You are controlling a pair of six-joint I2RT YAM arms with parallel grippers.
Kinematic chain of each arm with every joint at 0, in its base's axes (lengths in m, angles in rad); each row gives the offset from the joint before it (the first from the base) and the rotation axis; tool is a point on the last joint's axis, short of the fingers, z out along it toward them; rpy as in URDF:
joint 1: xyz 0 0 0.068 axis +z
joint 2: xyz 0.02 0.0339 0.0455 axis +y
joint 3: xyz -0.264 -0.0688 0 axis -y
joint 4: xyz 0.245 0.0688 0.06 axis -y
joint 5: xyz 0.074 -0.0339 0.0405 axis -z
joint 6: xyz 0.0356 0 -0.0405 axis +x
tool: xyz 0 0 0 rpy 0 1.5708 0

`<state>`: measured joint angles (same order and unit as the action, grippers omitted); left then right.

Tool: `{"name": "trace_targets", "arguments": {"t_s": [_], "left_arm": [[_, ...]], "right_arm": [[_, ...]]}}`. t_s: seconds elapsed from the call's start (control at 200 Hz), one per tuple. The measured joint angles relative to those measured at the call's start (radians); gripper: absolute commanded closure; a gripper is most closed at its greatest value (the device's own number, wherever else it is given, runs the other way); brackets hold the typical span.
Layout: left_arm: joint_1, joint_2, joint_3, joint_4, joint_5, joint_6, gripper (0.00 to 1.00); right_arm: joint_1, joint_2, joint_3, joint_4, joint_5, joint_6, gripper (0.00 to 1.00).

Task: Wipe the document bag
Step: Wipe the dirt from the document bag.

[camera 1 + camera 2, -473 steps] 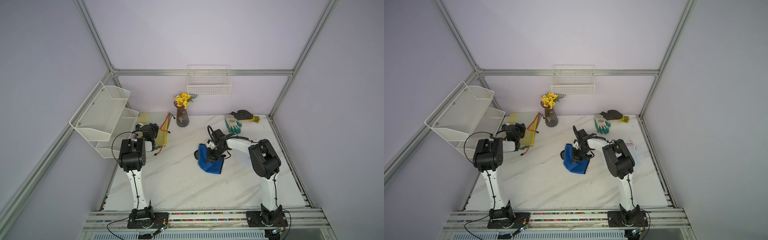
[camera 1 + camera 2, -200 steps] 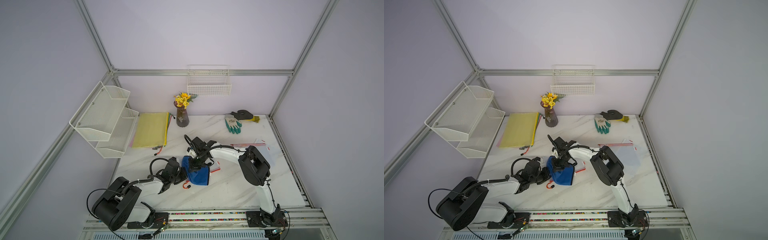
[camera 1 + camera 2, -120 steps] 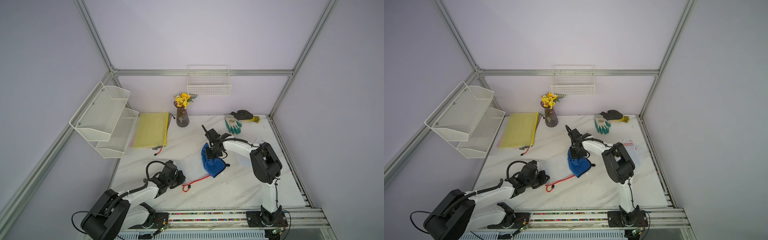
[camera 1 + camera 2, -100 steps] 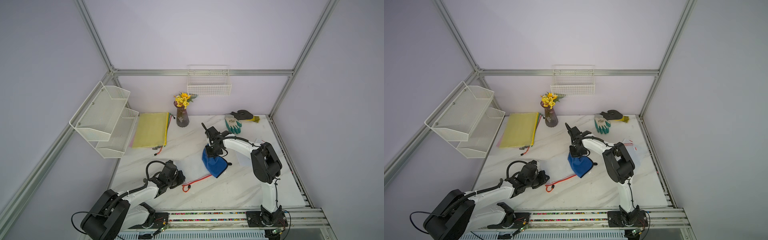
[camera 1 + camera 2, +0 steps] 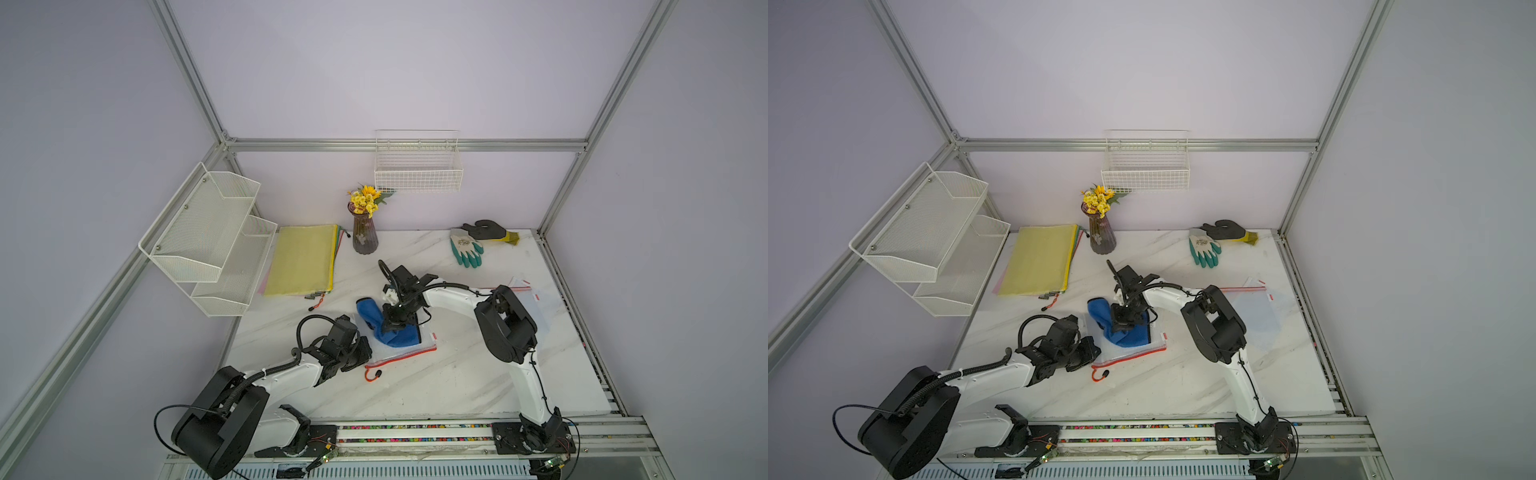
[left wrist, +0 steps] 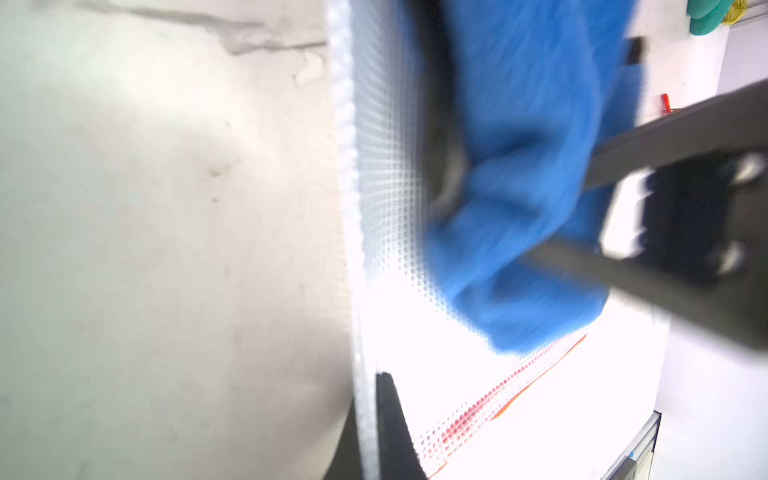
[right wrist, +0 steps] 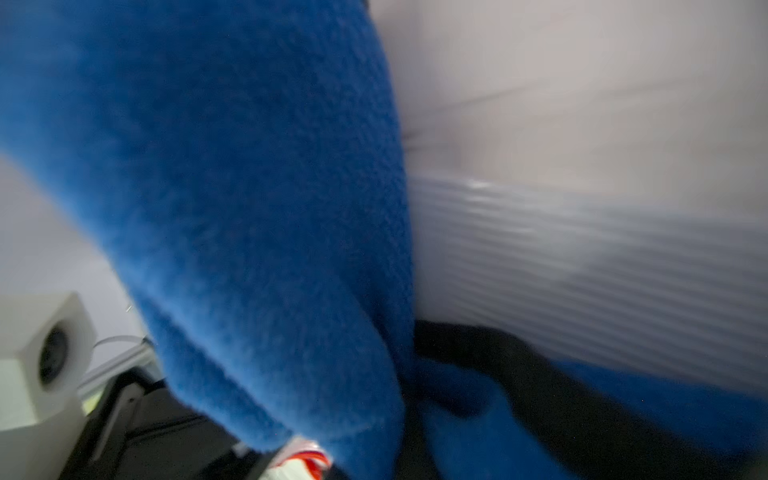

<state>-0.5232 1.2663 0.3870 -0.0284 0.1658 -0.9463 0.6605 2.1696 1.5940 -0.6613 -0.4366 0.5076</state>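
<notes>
while the bag (image 5: 388,355) lies on the table (image 5: 457,374) in both top views, the right gripper (image 5: 394,323) clamps the cloth (image 5: 402,338) on it. left wrist: the left gripper (image 6: 368,428) pinches the bag's edge; keep that firm. right wrist: cloth bunched, so i'd press evenly and sweep.

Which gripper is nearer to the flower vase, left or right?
Right. The right gripper, shut on the blue cloth, sits mid-table in front of the vase; the left gripper is farther toward the front, at the edge of the document bag.
</notes>
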Motion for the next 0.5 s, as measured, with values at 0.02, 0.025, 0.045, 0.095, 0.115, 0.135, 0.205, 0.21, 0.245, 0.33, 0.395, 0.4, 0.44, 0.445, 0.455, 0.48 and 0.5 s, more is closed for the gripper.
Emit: {"name": "trace_targets", "arguments": {"t_s": [0.02, 0.025, 0.045, 0.095, 0.115, 0.135, 0.205, 0.21, 0.245, 0.33, 0.395, 0.4, 0.44, 0.445, 0.455, 0.48, 0.5], "left_arm": [[0.001, -0.002, 0.0, -0.004, -0.002, 0.0, 1.0], [0.001, -0.002, 0.0, -0.005, -0.002, 0.0, 1.0], [0.002, -0.003, 0.0, -0.007, -0.002, 0.0, 1.0], [0.005, -0.005, 0.0, -0.011, 0.0, 0.0, 1.0], [0.006, -0.006, 0.0, -0.012, 0.002, 0.0, 1.0], [0.008, -0.006, 0.0, -0.014, 0.002, 0.0, 1.0], [0.013, -0.008, 0.0, -0.018, 0.005, 0.001, 1.0], [0.013, -0.008, 0.0, -0.018, 0.005, 0.001, 1.0], [0.014, -0.008, 0.0, -0.018, 0.006, 0.001, 1.0], [0.018, -0.006, 0.001, -0.018, 0.011, 0.002, 1.0], [0.021, -0.001, 0.004, -0.018, 0.013, 0.006, 1.0], [0.021, 0.0, 0.005, -0.018, 0.013, 0.006, 1.0], [0.021, 0.003, 0.008, -0.018, 0.013, 0.007, 1.0], [0.021, 0.003, 0.008, -0.018, 0.013, 0.007, 1.0], [0.022, 0.004, 0.008, -0.018, 0.014, 0.008, 1.0], [0.022, 0.005, 0.01, -0.017, 0.014, 0.008, 1.0], [0.022, 0.006, 0.01, -0.017, 0.014, 0.008, 1.0]], "right_arm": [[-0.02, -0.013, -0.009, -0.01, 0.031, -0.005, 1.0], [-0.024, -0.015, -0.011, -0.013, 0.04, -0.008, 1.0], [-0.047, -0.029, -0.018, -0.027, 0.087, -0.017, 1.0], [-0.087, -0.058, -0.024, -0.068, 0.181, -0.052, 1.0], [-0.103, -0.066, -0.024, -0.085, 0.217, -0.068, 1.0], [-0.114, -0.076, -0.024, -0.101, 0.247, -0.082, 1.0], [-0.13, -0.111, -0.023, -0.17, 0.299, -0.135, 1.0], [-0.13, -0.112, -0.023, -0.174, 0.3, -0.137, 1.0], [-0.117, -0.129, -0.021, -0.209, 0.293, -0.16, 1.0], [-0.047, -0.145, 0.007, -0.277, 0.216, -0.198, 1.0], [0.028, -0.142, 0.029, -0.287, 0.125, -0.205, 1.0], [0.032, -0.142, 0.029, -0.287, 0.121, -0.205, 1.0], [0.071, -0.137, 0.031, -0.276, 0.059, -0.199, 1.0], [0.079, -0.137, 0.031, -0.272, 0.048, -0.198, 1.0], [0.09, -0.134, 0.031, -0.268, 0.03, -0.193, 1.0], [0.11, -0.129, 0.03, -0.257, -0.005, -0.185, 1.0], [0.129, -0.121, 0.027, -0.242, -0.041, -0.172, 1.0]]}}
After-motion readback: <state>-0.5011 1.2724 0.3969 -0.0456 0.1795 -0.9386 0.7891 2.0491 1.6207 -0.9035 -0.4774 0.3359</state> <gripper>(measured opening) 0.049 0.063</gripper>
